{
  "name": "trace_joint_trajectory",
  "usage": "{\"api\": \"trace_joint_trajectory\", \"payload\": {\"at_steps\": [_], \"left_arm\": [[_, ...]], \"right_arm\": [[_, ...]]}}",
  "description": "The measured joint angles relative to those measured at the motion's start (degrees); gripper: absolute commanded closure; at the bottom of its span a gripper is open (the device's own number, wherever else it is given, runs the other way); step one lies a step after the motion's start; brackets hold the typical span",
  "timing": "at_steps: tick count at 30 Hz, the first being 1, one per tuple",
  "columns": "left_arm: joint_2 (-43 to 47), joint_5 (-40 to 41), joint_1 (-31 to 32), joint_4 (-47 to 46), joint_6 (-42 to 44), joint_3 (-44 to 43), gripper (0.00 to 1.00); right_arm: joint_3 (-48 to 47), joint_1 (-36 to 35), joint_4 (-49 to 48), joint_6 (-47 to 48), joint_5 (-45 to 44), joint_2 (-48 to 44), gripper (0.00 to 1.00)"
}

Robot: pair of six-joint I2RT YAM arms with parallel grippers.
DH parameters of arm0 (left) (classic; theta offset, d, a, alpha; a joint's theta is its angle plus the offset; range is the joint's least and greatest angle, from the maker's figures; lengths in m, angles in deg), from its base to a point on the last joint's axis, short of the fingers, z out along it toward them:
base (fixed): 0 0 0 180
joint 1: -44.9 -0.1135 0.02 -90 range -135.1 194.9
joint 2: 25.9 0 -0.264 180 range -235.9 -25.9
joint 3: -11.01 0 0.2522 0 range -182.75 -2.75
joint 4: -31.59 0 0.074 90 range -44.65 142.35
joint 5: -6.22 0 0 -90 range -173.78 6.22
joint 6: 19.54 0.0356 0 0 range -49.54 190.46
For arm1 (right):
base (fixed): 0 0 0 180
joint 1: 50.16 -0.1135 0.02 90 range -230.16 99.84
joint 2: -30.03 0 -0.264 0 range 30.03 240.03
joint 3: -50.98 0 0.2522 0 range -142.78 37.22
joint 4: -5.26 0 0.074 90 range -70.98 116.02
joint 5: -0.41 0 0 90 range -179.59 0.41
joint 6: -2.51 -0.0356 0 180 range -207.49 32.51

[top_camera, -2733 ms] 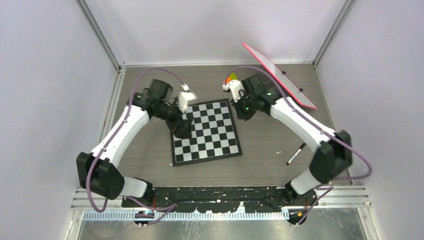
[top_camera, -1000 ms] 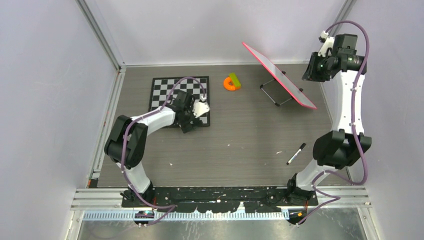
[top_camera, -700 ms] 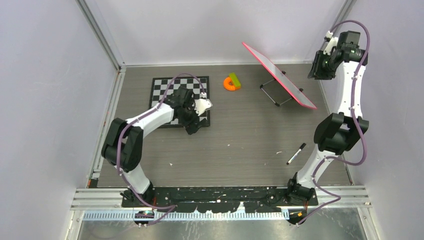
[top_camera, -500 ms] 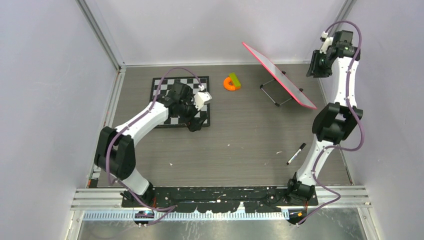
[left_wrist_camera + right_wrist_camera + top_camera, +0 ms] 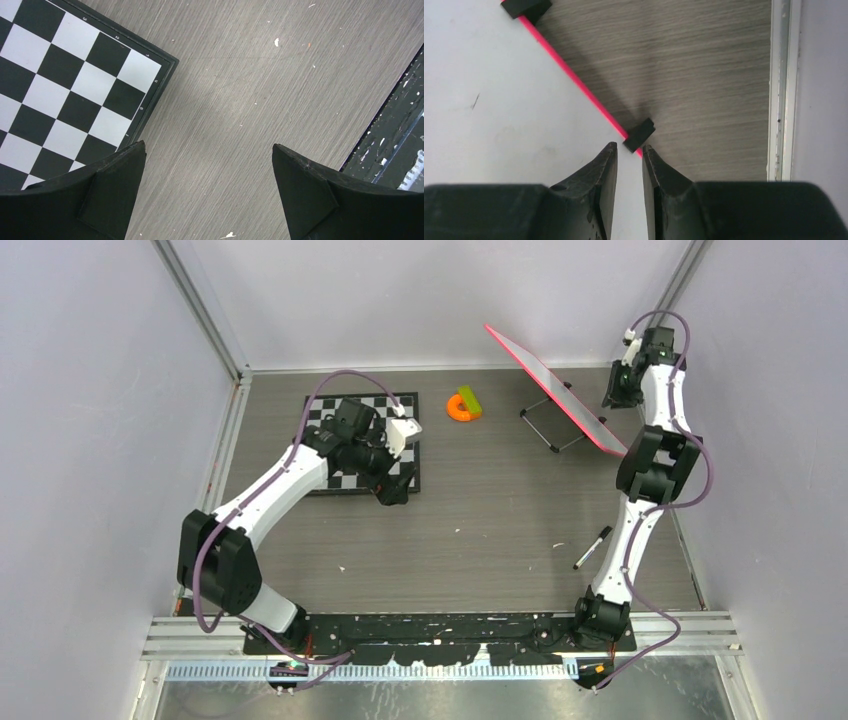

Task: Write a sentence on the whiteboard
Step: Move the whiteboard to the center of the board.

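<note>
The whiteboard (image 5: 555,390), white with a pink-red frame, leans tilted on a wire stand at the back right. My right gripper (image 5: 612,398) hovers at its far right edge. In the right wrist view the whiteboard (image 5: 499,115) fills the left side, bare but for a faint mark. One black clip (image 5: 639,134) sits on its pink edge just beyond my right gripper (image 5: 629,145), whose jaws stand a narrow gap apart with nothing held. The sentence is not written yet. My left gripper (image 5: 207,145) is wide open and empty over the table, beside the chessboard's corner.
A black marker pen (image 5: 592,547) lies on the table at the near right. The chessboard (image 5: 360,440) lies at the back left. An orange ring with a green block (image 5: 463,405) sits at the back centre. A metal rail (image 5: 781,90) and the wall stand close on the right.
The chessboard went from the table's middle to the back left. My right arm stretched into the far right corner and came down by the whiteboard's edge. The left arm shifted slightly.
</note>
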Motion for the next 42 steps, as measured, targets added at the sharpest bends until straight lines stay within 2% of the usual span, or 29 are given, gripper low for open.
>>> {"api": "trace_joint_trajectory", "payload": {"at_steps": [7, 14, 21, 32, 42], "left_arm": [[0.1, 0.0, 0.1, 1.6, -0.4, -2.4, 0.00], [0.7, 0.7, 0.1, 2.9, -1.0, -2.8, 0.00], [1.4, 1.3, 0.1, 3.2, -1.2, -2.8, 0.00], [2.9, 1.6, 0.1, 3.1, -1.3, -2.8, 0.00], [4.0, 1.6, 0.2, 3.0, -1.3, -2.6, 0.00]], "right_arm": [[-2.4, 0.0, -5.2, -0.5, -1.9, 5.6, 0.70], [-0.9, 0.0, -6.4, -0.2, -1.7, 7.5, 0.74], [5.7, 0.3, -10.2, 0.3, 2.0, 5.6, 0.75], [21.3, 0.9, -6.8, 2.4, 8.8, -3.8, 0.75], [37.7, -4.0, -5.3, 5.1, 12.7, -12.9, 0.74]]}}
